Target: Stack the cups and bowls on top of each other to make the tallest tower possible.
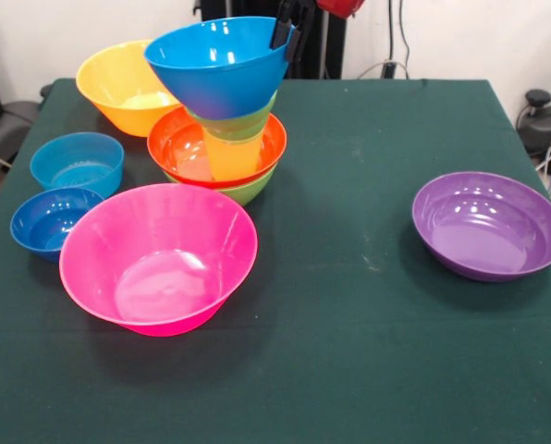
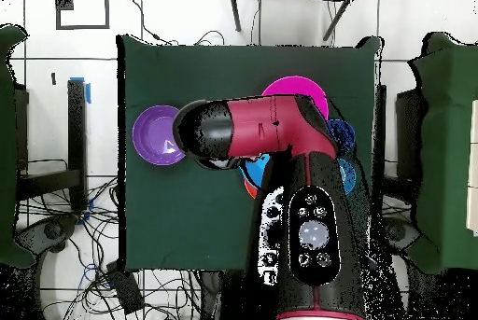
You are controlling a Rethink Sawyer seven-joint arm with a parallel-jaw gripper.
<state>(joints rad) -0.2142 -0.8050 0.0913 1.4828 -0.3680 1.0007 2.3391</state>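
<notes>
The tower stands at the back left in the front view: a medium green bowl (image 1: 250, 190), a red-orange bowl (image 1: 176, 141), the yellow cup (image 1: 232, 153) and a small green bowl (image 1: 248, 122). A large blue bowl (image 1: 218, 67) sits tilted on top of it. My gripper (image 1: 283, 35) comes down from the top edge and is shut on that bowl's right rim. In the overhead view my arm (image 2: 271, 130) hides the tower and the gripper.
A large pink bowl (image 1: 158, 254) sits in front of the tower and also shows in the overhead view (image 2: 297, 87). A yellow bowl (image 1: 118, 85) is behind. Two small blue bowls (image 1: 77, 163) (image 1: 50, 220) stand at the left. A purple bowl (image 1: 488, 225) (image 2: 158, 135) sits alone at the right.
</notes>
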